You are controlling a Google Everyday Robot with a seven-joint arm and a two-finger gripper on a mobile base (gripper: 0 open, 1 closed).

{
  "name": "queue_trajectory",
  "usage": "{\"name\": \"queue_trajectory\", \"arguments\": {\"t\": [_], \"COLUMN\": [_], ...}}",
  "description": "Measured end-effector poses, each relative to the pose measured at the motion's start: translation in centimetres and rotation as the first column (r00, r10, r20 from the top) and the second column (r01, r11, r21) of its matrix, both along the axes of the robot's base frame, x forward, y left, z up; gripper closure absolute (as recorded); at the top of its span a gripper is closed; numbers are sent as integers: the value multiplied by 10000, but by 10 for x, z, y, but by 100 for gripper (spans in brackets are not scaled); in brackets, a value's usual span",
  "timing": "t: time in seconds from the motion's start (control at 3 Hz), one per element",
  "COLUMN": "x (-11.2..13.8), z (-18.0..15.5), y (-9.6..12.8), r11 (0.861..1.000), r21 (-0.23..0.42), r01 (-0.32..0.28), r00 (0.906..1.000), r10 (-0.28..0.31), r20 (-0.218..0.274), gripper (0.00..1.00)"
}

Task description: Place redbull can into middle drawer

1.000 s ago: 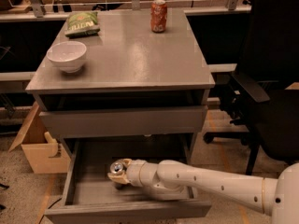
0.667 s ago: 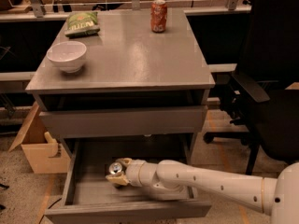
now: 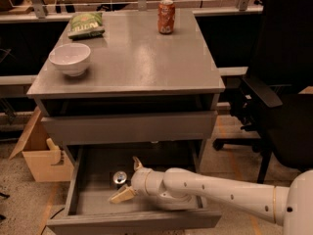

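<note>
The redbull can [image 3: 119, 177] stands upright in the open middle drawer [image 3: 74, 190], showing mostly its shiny silver lid. The drawer is pulled out below the grey cabinet top. My gripper [image 3: 128, 179] is inside the drawer, right beside the can on its right. Its fingers are spread apart, one [image 3: 122, 195] in front of the can and one [image 3: 137, 162] behind it. The can sits between the fingertips, and neither finger visibly presses on it. My white arm [image 3: 220, 192] reaches in from the lower right.
On the cabinet top are a white bowl [image 3: 70, 58], a green chip bag [image 3: 86, 24] and an orange-red soda can [image 3: 166, 16]. A shut grey drawer face [image 3: 129, 126] is above the open one. A black chair [image 3: 279, 97] stands right, a cardboard box [image 3: 41, 155] left.
The fingers, earlier closed around the can, have spread apart. The can now stands free on the drawer floor.
</note>
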State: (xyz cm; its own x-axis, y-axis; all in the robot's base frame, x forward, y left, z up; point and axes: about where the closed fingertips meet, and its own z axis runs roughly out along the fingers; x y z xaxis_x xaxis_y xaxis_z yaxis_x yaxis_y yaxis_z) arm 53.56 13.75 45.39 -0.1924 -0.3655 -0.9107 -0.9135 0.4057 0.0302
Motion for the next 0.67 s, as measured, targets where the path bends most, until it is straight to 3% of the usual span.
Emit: {"name": "queue_trajectory", "arguments": {"t": [0.33, 0.67], "x": [5, 13], "z": [7, 21], "y": [-17, -53], "r11": [9995, 9955], "r21": [151, 254], "r01": [264, 915], "r00": [9996, 9958], "r10": [-264, -915], "r20": [-32, 23], "gripper": [0, 0]}}
